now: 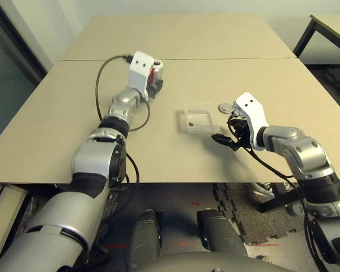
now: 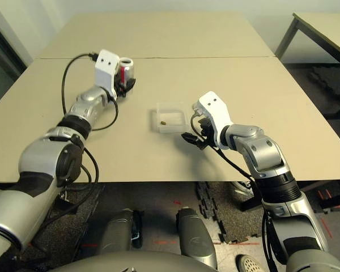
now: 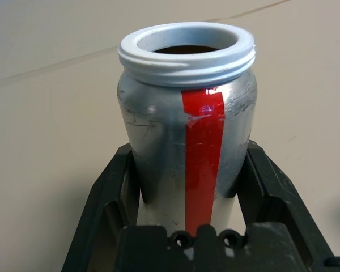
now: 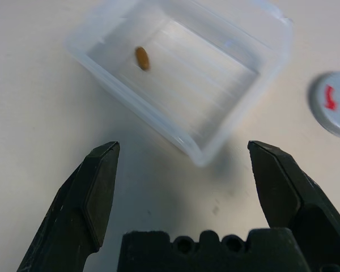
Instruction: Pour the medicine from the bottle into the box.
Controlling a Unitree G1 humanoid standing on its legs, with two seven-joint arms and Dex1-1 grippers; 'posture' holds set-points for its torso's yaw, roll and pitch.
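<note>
L gripper [image 3: 187, 226] clamps open bottle [image 3: 187, 113] upright; R gripper [image 4: 184, 170] spread, empty, near box [image 4: 215, 113]. Pill [image 4: 141, 58] in: your R nudge spills it.

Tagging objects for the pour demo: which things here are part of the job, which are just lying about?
Job:
- silver bottle with red stripe, uncapped, held in left gripper
- clear plastic square box
- small brown pill, lying in the box

Lying about:
- round grey cap, beside the box
- open right gripper

Glossy metal bottle [image 3: 187, 147] w/ shiny red tape; clear plastic box [image 4: 181, 73] (smooth).
</note>
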